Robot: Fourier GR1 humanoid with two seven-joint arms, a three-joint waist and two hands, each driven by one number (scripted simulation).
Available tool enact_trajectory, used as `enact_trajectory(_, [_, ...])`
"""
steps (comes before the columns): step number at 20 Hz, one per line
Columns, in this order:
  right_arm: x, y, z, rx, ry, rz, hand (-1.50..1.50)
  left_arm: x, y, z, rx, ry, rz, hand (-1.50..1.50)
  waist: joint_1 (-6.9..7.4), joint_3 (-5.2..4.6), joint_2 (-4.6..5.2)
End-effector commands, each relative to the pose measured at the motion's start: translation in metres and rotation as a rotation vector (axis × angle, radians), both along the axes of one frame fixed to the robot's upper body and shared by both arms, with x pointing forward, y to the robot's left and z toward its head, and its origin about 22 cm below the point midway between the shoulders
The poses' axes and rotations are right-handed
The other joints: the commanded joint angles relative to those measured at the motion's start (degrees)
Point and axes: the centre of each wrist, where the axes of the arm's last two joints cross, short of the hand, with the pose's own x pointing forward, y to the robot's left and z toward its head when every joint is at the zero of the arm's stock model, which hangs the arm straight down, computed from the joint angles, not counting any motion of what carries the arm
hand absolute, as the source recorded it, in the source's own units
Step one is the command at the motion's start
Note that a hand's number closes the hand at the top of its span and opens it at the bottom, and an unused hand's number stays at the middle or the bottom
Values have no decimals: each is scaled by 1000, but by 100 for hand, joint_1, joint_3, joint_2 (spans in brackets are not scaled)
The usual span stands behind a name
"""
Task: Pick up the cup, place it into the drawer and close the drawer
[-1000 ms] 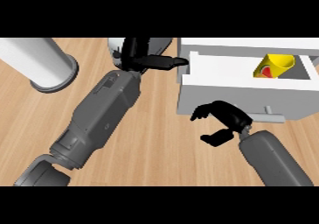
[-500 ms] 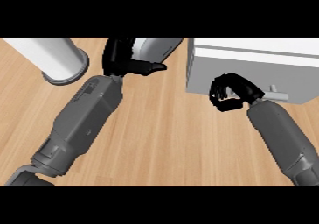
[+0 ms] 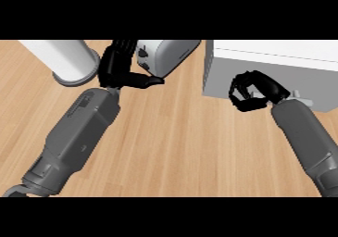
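- Where the two forearms leave a gap, bare counter (image 3: 178,139) runs open from the lower edge up to the toaster (image 3: 168,52).
- White drawer unit (image 3: 280,69) fills the top right. Its left edge stands close beside the toaster, with only a narrow gap between them.
- Drawer front looks shut, with a small grey handle (image 3: 303,98) sticking out low on the front.
- Right hand (image 3: 252,90) is against the drawer front over the left part of the handle, fingers curled in and holding nothing.
- Cup is not visible anywhere, so its position relative to either hand cannot be told.
- Left hand (image 3: 120,65) is at the top centre, fingers straight and pointing up, thumb out to the right. It overlaps the toaster's left side.
- White cylinder (image 3: 65,58) stands at the top left, just beside the left hand.
- The surface is light wood planks, and both grey forearms come in from the lower edge.
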Motion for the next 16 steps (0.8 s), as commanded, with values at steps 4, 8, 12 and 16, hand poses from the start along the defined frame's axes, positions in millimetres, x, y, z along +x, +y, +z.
enact_trajectory(4, [33, -28, 83, 0, -148, -178, 150, -5, 4, -5, 13, -8, -33, -150, 281, -21, 167])
enact_trajectory(8, [29, -47, 92, 13, -141, -172, 150, -5, 10, -2, -1, 4, -53, -150, 350, -22, 150])
enact_trajectory(12, [29, -48, 98, 50, -142, -154, 150, -4, 11, 0, -22, -4, -47, -150, 365, -24, 195])
enact_trajectory(16, [25, -56, 101, 60, -127, -156, 150, -9, 15, -8, -19, 6, -75, -150, 424, -29, 157])
